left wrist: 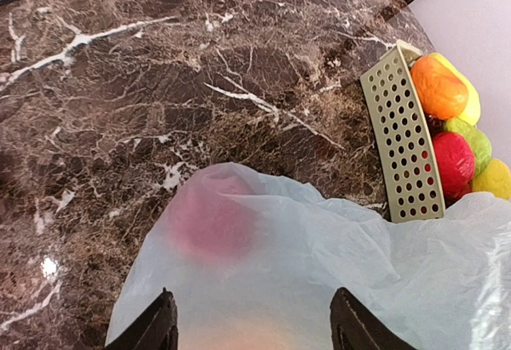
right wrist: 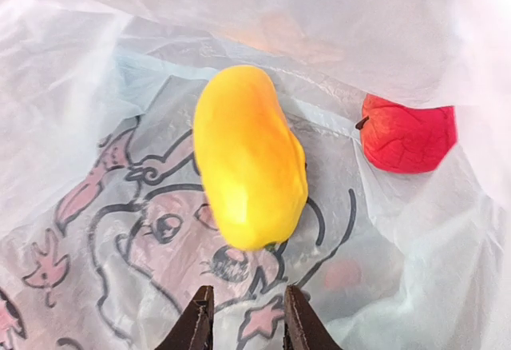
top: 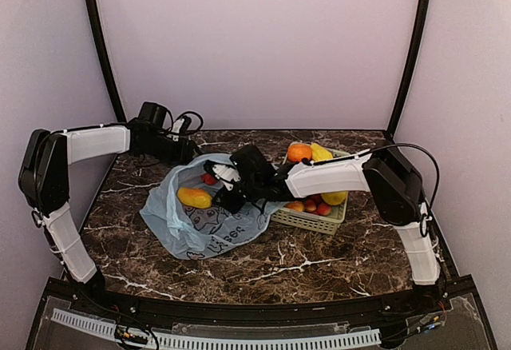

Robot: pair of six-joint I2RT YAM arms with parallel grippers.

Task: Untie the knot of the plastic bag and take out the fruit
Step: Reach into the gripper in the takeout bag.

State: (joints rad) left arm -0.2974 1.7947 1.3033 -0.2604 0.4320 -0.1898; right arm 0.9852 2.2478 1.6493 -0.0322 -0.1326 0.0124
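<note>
Plastic bag [top: 204, 226] lies open on marble table [top: 319, 254], against basket [left wrist: 403, 142]. Mango [right wrist: 249, 154] and red apple [right wrist: 407, 136] inside, apart. Right gripper [right wrist: 242, 318] in bag mouth, jaws narrowly parted, empty, tips just short of mango. Left gripper [left wrist: 254, 308] over bag's far edge, jaws wide, holding nothing.

The thin, translucent light blue plastic bag [right wrist: 96, 110] is crinkled, faintly shiny film. The dark brown, white-veined marble tabletop [left wrist: 120, 86] gleams, polished. The pale green perforated plastic basket [left wrist: 403, 150] looks matt. The yellow-orange mango-shaped toy fruit [right wrist: 249, 158] is smooth.
</note>
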